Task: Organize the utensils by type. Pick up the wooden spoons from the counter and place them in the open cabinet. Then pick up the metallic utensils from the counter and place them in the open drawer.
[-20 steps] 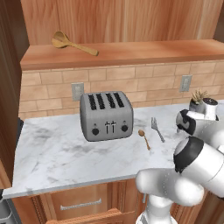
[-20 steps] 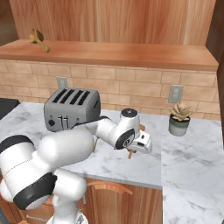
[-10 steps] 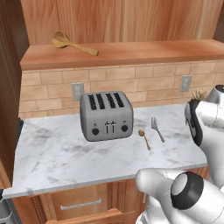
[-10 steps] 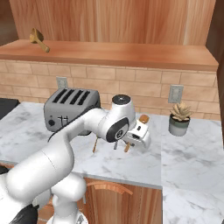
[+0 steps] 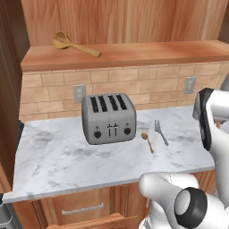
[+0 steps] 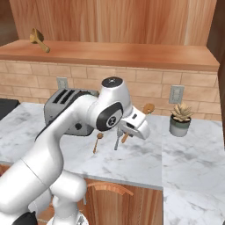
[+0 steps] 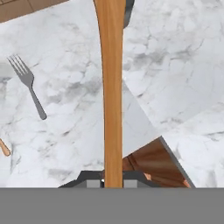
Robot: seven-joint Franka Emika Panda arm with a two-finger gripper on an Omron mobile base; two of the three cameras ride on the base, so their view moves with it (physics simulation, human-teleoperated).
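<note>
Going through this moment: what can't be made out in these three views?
- gripper in the right base view: fingertips hidden behind its white hand.
- held wooden spoon: hand view cuts the handle at the top edge; the bowl shows in the right base view.
- coppery spoon: hand view's left edge cuts it.
- potted plant: the arm covers it in the left base view.

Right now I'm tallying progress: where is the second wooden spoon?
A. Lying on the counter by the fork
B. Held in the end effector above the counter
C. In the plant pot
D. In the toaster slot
B: the end effector is shut on the wooden spoon, lifted above the counter.
</note>
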